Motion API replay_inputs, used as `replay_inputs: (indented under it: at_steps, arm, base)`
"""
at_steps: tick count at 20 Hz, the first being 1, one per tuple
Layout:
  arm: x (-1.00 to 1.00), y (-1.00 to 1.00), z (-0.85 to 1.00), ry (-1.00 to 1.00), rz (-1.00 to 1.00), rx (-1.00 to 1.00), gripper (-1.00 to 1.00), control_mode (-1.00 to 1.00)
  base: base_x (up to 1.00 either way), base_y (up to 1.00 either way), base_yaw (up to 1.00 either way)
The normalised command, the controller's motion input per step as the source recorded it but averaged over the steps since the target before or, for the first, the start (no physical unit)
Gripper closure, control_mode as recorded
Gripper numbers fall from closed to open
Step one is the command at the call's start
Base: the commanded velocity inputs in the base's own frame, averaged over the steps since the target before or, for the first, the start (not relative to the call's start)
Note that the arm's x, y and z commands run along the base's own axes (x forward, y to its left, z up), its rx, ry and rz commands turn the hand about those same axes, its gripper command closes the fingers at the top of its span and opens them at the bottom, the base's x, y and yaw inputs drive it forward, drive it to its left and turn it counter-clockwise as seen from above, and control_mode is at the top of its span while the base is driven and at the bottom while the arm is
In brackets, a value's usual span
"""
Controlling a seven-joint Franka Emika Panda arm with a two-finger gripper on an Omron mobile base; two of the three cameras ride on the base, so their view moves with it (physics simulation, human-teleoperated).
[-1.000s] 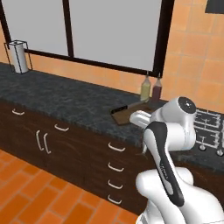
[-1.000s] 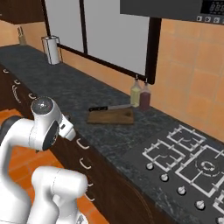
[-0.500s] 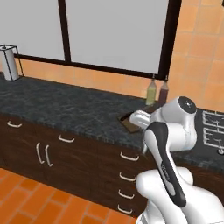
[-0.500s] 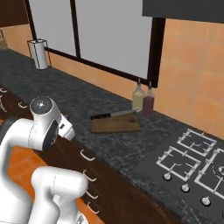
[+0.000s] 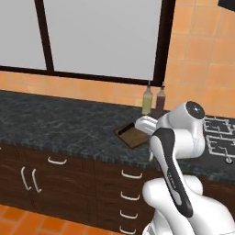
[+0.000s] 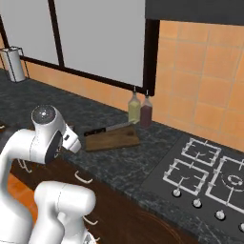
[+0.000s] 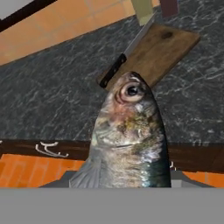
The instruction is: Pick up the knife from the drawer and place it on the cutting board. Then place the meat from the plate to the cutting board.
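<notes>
The meat (image 7: 129,140), a silver-grey fish with a round eye, stands head-up close in front of the hand camera, and my gripper is shut on it; the fish hides the fingers. Beyond it on the dark counter lies the cutting board (image 7: 162,52), a brown rectangle. The knife (image 7: 114,70) rests along the board's upper left edge, with its black handle poking off the corner. In the base views the board (image 6: 112,139) carries the knife (image 6: 107,128), and my white hand (image 5: 146,125) hangs just in front of the board (image 5: 132,137), near the counter's front edge.
Two bottles (image 6: 135,108) (image 6: 146,112) stand by the wall right behind the board. A gas hob (image 6: 205,167) lies to the right. A pale canister (image 6: 14,64) stands far left. Stacked drawers (image 5: 131,174) with pale handles sit below the counter.
The window has slid left, so the base has turned right and come closer to the counter. The board and bottles now sit nearer the middle. The grip on the fish is unchanged.
</notes>
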Motion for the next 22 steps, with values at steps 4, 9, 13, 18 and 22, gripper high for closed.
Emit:
replay_inputs:
  at_steps: [4,9,13,18,22]
  arm:
    - [0.0,0.0,0.0,0.0,0.0,0.0,1.0,1.0]
    - [0.3,0.0,0.0,0.03,-0.07,0.0,1.0,-1.0]
    - [1.0,-0.02,0.0,0.11,-0.27,-0.03,1.0,-1.0]
    - [1.0,0.02,-0.02,0.14,-0.34,0.0,1.0,-1.0]
    - [1.0,-0.19,-0.43,0.19,-0.22,0.02,1.0,-1.0]
  base:
    - [0.09,0.17,-0.31]
    - [0.22,0.06,-0.17]
    - [0.0,0.0,0.0]
    - [0.0,0.0,0.0]
    - [0.0,0.0,0.0]
